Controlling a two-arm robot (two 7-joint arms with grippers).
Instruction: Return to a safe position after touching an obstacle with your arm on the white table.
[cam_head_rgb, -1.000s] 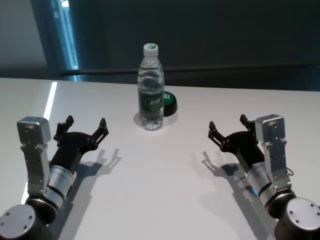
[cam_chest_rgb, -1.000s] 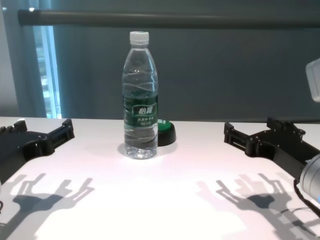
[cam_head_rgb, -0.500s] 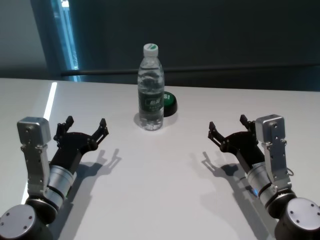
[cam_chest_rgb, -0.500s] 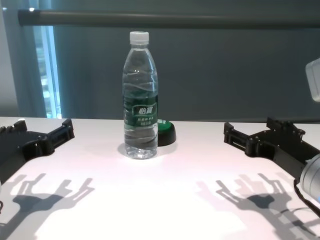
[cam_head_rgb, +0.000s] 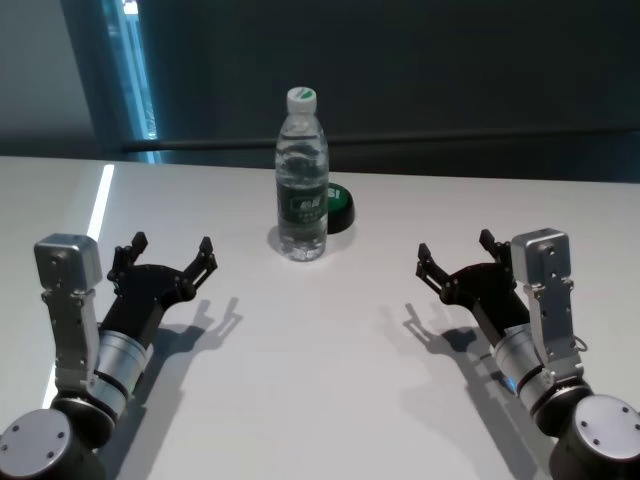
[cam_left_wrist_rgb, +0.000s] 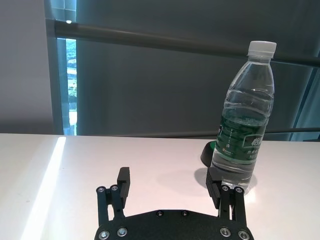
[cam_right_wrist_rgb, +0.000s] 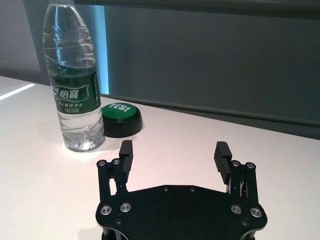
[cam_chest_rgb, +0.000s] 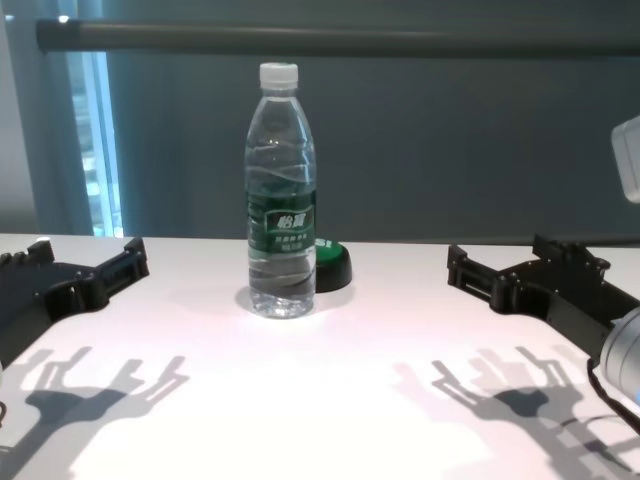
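The obstacle, a tall clear water bottle (cam_head_rgb: 302, 190) with a white cap and a dark green label, stands upright at the middle back of the white table (cam_head_rgb: 320, 390). My left gripper (cam_head_rgb: 173, 246) is open low over the table, to the bottle's near left and apart from it. My right gripper (cam_head_rgb: 455, 246) is also open, to the bottle's near right, with nothing between its fingers. The left wrist view shows the bottle (cam_left_wrist_rgb: 242, 130) just beyond one fingertip of the left gripper (cam_left_wrist_rgb: 168, 176). In the right wrist view the bottle (cam_right_wrist_rgb: 75, 90) stands well off from the right gripper (cam_right_wrist_rgb: 175, 146).
A low black puck with a green top (cam_head_rgb: 340, 205) sits right behind the bottle, to its right. A dark wall with a horizontal rail (cam_chest_rgb: 340, 38) runs behind the table's far edge. Open tabletop lies between the two arms.
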